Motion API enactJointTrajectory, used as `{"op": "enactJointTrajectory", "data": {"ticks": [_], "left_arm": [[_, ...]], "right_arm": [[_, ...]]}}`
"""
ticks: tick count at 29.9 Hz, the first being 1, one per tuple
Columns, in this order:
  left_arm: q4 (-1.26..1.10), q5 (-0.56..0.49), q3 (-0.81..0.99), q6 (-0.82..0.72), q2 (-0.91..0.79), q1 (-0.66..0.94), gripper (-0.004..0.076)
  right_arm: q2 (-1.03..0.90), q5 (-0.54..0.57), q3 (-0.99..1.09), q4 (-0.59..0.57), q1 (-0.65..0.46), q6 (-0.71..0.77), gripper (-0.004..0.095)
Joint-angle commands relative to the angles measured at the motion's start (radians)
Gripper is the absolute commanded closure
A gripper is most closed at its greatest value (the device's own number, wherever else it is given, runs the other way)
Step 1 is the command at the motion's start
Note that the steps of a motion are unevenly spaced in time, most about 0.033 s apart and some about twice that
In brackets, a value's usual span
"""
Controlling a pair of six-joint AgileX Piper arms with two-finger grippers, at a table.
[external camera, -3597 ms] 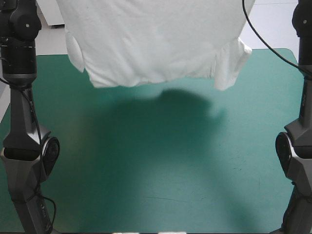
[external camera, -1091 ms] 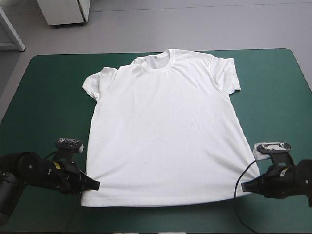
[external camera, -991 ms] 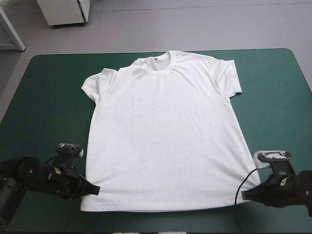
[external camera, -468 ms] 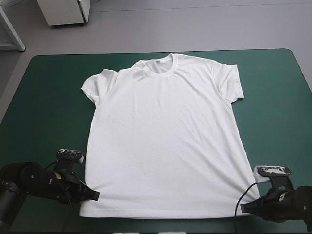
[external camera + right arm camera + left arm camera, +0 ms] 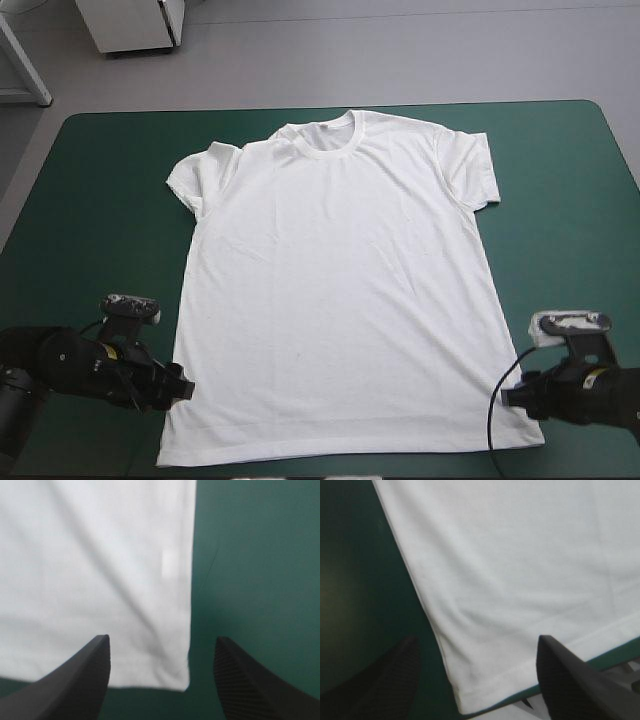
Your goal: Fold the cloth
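Left gripper (image 5: 477, 642), right gripper (image 5: 161, 640) released; T-shirt (image 5: 340, 280) corners between spread jaws.

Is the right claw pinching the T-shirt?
No, the fingers of the right gripper stand wide apart, and a corner of the T-shirt lies flat on the teal-green cover between them.

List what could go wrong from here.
1. The left pincer and right pincer stand open at the T-shirt's hem corners; a grasp may catch only one layer, or miss.
2. The hem lies close to the table's near edge; a pull toward the robot could drag it off.
3. The sleeve on the left arm's side looks bunched; folding may press that crease in.
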Motion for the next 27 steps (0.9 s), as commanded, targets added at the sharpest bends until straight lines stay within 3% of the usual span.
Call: {"op": "enactJointTrajectory", "data": {"ticks": [1, 5, 10, 16, 20, 27], "left_arm": [[0.043, -0.055, -0.138, -0.034, 0.024, -0.007, 0.0232], [0.182, -0.098, -0.303, -0.058, 0.194, -0.007, 0.0269], [0.201, -0.126, -0.520, -0.053, 0.456, -0.007, 0.0269], [0.224, -0.184, -0.732, -0.053, 0.702, -0.002, 0.0269], [0.175, -0.191, -0.766, -0.046, 0.808, 0.043, 0.0269], [0.111, -0.239, -0.766, 0.008, 0.896, 0.115, 0.0269]], "right_arm": [[0.090, -0.135, -0.164, -0.065, 0.003, -0.002, 0.0327], [0.342, -0.171, -0.375, -0.093, 0.003, -0.005, 0.0329], [0.647, -0.116, -0.688, -0.070, 0.003, -0.005, 0.0329], [0.936, 0.003, -1.036, 0.110, 0.003, -0.027, 0.0329], [1.026, 0.021, -1.116, 0.176, 0.003, -0.059, 0.0332], [1.058, -0.032, -1.115, 0.179, 0.002, -0.096, 0.0333]]}}
